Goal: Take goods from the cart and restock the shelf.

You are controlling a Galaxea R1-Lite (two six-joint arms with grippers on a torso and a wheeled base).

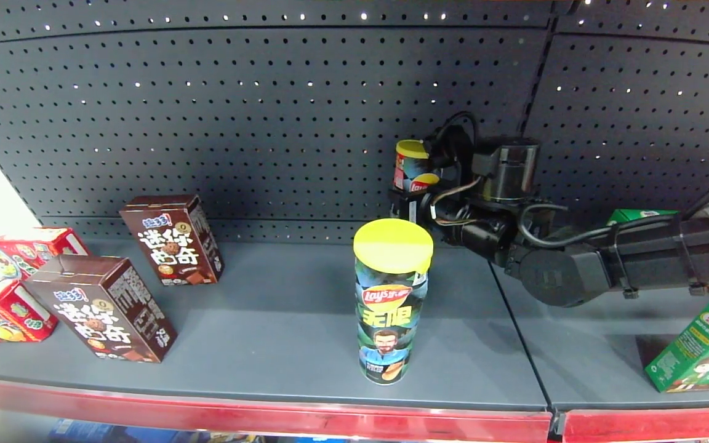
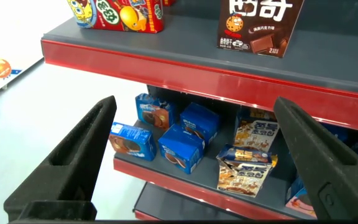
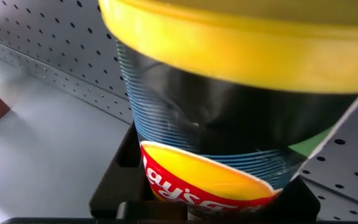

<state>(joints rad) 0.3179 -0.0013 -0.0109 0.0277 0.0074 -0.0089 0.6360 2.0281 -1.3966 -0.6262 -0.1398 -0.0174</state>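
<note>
Tipping is risked: chip can (image 1: 412, 165) is pinched by right gripper (image 1: 415, 195) at shelf (image 1: 268, 326) back; front can (image 1: 391, 307) could be clipped.

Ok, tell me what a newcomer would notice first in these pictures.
A tall chip can with a yellow lid stands upright and alone at the front middle of the grey shelf. Behind it, close to the pegboard back wall, the right end effector grips a second yellow-lidded can. Two brown boxes stand at the shelf's left.
</note>
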